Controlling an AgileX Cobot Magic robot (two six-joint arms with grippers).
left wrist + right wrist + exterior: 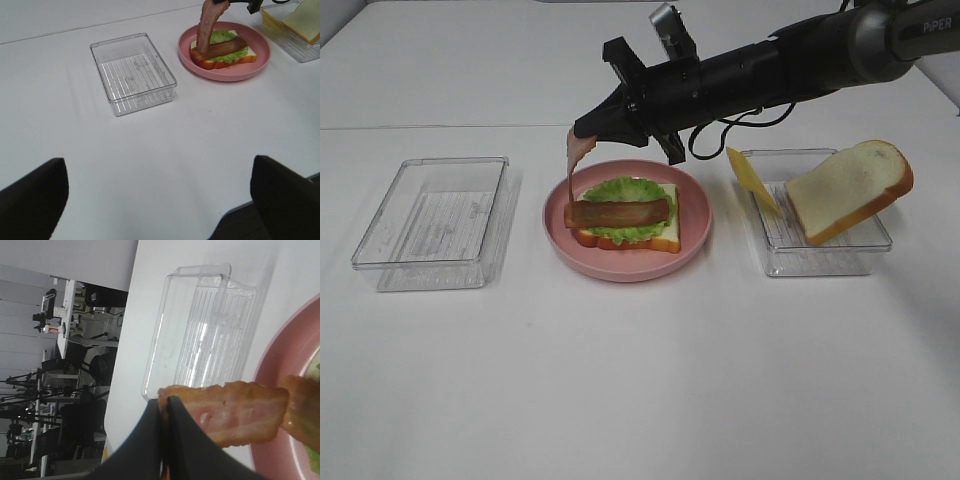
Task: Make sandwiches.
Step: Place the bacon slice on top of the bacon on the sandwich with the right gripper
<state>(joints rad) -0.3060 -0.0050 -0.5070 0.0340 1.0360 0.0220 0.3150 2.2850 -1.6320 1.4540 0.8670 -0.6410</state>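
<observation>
**One strip lying flat, one dangling over the plate**

We've got the right jaws clenched on the top end of a bacon strip (577,150), pinched tight between the dark fingers (145,442). The strip hangs straight down from the jaws. Its lower end reaches one end of the sandwich (620,225) directly beneath them. It looks to be touching there, though we cannot say for certain.

The sandwich sits open-topped on the pink plate (695,215). We see a bread slice (669,230) at the bottom and a lettuce leaf (625,188) spread over it. A second bacon strip (617,212) lies flat across the lettuce, just below the jaws.

Out beyond the tips of the right jaws, well apart, a clear tray (430,270) stands on the desk (640,380). Back along the arm, behind the jaws, there's a second clear tray (820,262). In it a yellow cheese slice (752,180) leans up at one end. A second bread slice (850,190) is propped at a tilt, its upper edge poking above the rim.

Over on the other side, we see the left jaws released, both fingers spread wide with nothing between them, hanging above the white desk. Ahead of them stands the first clear tray, and past that the plate with the sandwich.
</observation>
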